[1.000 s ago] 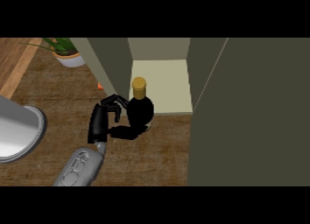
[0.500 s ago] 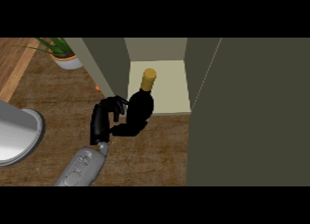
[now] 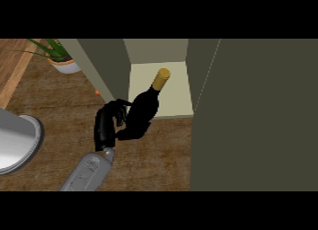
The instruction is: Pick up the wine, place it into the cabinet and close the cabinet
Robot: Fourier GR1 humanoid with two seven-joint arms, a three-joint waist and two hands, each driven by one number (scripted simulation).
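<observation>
Left hand (image 3: 112, 122) curled round lower body of wine bottle (image 3: 145, 107), gripping it. Right hand not in view. Bottle tilted, gold-capped neck leading, now past cabinet (image 3: 168, 85) front edge and over pale shelf floor; a second ago cap was already over it, bottle nearer upright. Base remains outside, above counter (image 3: 155, 152). Judgement: insertion underway, roughly midway; bottle not yet set down. Open door (image 3: 261, 117) at right awaits closing. Potted plant (image 3: 59, 56) far left, clear of path
</observation>
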